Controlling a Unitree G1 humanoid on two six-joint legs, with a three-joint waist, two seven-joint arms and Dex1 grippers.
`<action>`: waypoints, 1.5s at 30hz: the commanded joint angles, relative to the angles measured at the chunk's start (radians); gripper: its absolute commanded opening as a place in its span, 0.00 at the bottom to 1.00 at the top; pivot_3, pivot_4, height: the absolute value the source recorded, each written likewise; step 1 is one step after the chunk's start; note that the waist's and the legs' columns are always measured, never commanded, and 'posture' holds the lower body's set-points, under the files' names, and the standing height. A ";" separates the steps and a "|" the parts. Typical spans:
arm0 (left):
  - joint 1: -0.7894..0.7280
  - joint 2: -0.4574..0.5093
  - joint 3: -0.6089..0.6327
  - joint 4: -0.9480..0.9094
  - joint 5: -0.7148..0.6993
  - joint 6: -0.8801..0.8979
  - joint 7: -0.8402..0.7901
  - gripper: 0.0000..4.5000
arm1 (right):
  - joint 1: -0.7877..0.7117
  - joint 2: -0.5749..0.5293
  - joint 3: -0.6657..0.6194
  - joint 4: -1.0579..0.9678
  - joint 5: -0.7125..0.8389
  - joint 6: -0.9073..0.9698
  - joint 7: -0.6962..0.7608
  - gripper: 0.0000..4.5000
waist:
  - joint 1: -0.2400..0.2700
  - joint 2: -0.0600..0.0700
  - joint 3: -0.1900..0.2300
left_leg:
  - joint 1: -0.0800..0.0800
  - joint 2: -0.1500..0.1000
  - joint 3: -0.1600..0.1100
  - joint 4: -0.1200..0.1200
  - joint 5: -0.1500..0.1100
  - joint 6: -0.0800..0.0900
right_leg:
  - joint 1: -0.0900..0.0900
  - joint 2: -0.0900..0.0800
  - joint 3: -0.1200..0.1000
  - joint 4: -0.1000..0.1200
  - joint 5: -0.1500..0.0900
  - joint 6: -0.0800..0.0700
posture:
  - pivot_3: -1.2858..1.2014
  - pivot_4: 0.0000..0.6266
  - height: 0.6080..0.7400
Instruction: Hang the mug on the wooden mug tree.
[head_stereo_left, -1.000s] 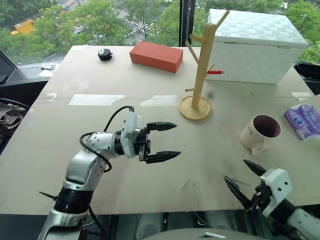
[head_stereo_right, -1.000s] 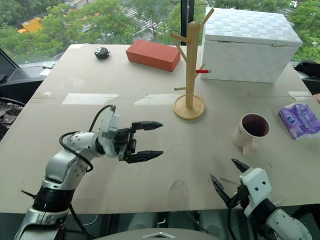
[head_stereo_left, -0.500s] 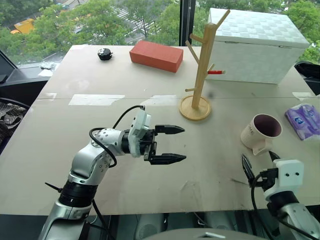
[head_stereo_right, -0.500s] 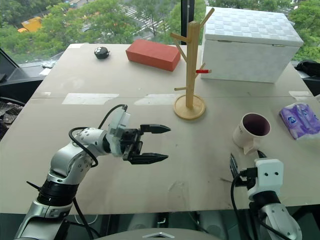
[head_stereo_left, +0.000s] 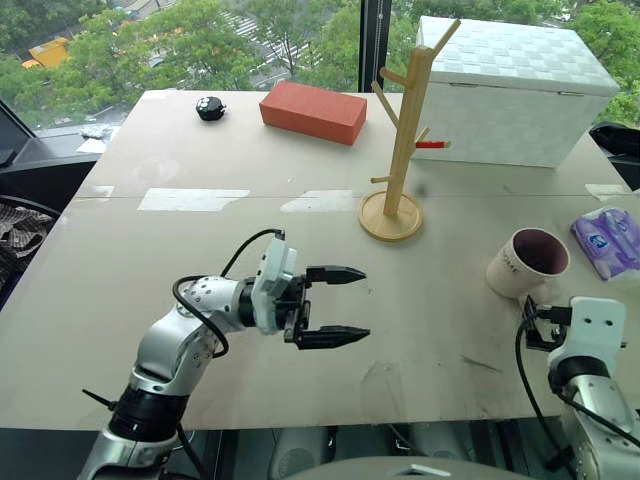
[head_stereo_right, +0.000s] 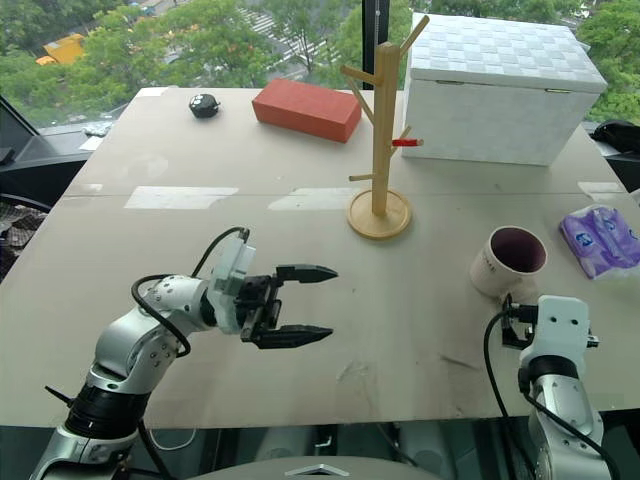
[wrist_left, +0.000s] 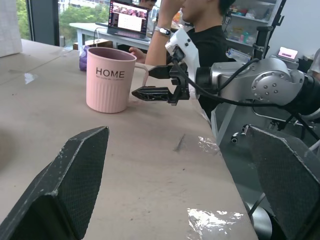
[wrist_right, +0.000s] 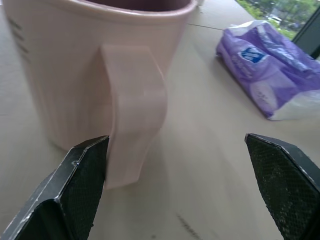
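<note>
Facing the pale pink ceramic mug at the counter's right, the wide-open right hand is best centred on its handle.

Item one: the mug, upright on the table, handle turned towards me. My right gripper has its fingers spread wide, one just beside the handle. Item two: a purple packet, lying well apart from the mug.
</note>
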 joint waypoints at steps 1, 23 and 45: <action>0.006 0.001 0.008 -0.044 -0.008 -0.017 0.007 1.00 | -0.024 -0.011 -0.022 0.005 -0.017 -0.001 -0.006 0.97 | -0.001 0.000 0.000 | 0.000 0.000 0.000 0.000 0.000 0.000 | 0.000 0.001 0.000 0.000 0.000 0.000 | 0.52 0.24 1.00; -0.030 -0.015 0.022 0.027 -0.002 -0.053 0.014 1.00 | -0.153 -0.055 -0.046 0.175 0.045 -0.135 0.094 0.01 | -0.001 0.000 -0.001 | 0.001 0.000 0.002 0.000 0.000 0.000 | 0.000 0.004 0.000 0.000 0.000 0.000 | 0.52 0.24 1.00; 0.202 -0.142 0.296 -0.034 -0.140 -0.147 0.158 1.00 | -0.914 -0.701 0.079 0.480 0.479 0.063 0.872 0.01 | -0.010 0.001 0.001 | 0.001 0.000 0.002 0.000 0.000 0.001 | 0.001 0.005 0.000 0.000 0.003 -0.004 | 0.52 0.24 1.00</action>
